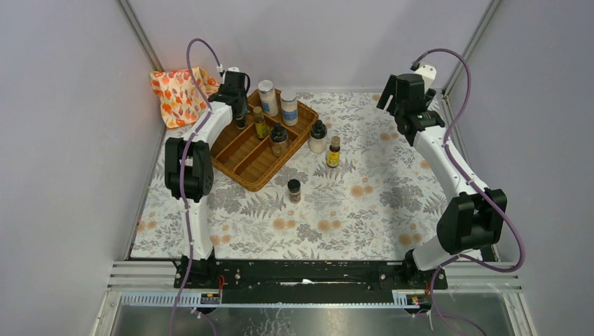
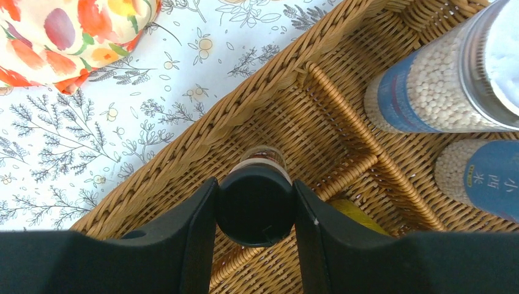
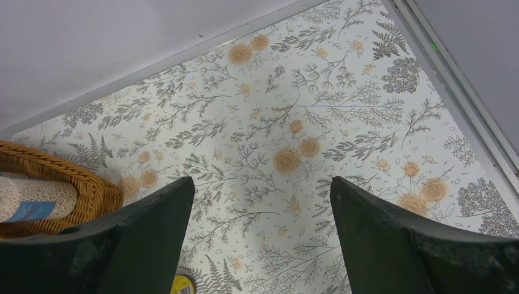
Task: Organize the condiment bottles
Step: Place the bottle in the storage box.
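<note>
**Grey walls, floral tabletop: bottles part sorted**

Grey panels on three sides. The tabletop wears a leaf-and-rose print, and an orange-patterned cloth is bunched at the far left corner.

Bottles: mixed lot, all upright.
- Rear tall jar and front tall jar: clear, white grains, silver lids, blue labels.
- Slim yellow-liquid bottle and dark black-capped jar.

All four stand in the wicker tray, the tall pair side by side at its far end.

Loose on the print right of the tray: a white-filled jar with a black cap, and a second yellow bottle just beside it. A short spice jar stands alone nearer the arms.

Left hand: clamped on the black cap of a small dark jar, one finger on each side. The jar stands in the compartment along the tray's outer wall — cannot tell whether its base touches the wicker.

Right hand: spread wide, holding nothing, over bare print at the far right, well apart from the bottles.

Views: only the left wrist shows the grip; from overhead the arm mostly hides that jar. The right wrist catches a tray corner, one grain jar and a yellow cap at its bottom edge. Only the overhead view takes in all three loose bottles.
</note>
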Controlling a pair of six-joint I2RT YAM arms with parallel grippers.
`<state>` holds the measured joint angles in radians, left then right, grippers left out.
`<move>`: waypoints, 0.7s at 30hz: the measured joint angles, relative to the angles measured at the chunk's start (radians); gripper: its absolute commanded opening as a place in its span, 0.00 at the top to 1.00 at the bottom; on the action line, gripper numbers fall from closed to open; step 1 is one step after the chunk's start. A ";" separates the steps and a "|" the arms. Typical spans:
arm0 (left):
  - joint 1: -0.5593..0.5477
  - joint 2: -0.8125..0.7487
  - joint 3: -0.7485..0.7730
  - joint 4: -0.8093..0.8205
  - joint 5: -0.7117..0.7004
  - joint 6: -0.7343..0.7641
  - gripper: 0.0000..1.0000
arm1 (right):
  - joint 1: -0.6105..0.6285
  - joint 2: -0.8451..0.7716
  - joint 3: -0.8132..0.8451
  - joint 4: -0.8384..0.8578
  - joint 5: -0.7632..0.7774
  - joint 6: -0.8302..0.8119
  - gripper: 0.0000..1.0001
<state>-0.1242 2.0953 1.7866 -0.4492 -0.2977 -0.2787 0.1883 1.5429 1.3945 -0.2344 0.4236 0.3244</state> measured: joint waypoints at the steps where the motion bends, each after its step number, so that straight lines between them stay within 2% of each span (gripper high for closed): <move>1: 0.001 0.005 0.000 0.000 0.001 0.000 1.00 | 0.000 0.001 0.000 0.000 0.000 -0.002 0.11; 21: 0.003 0.063 0.017 0.007 0.007 -0.008 1.00 | 0.000 0.048 0.010 0.001 -0.024 -0.005 0.11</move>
<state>-0.1211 2.1582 1.8038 -0.4423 -0.2905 -0.2867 0.1883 1.5906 1.4044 -0.2333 0.3996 0.3195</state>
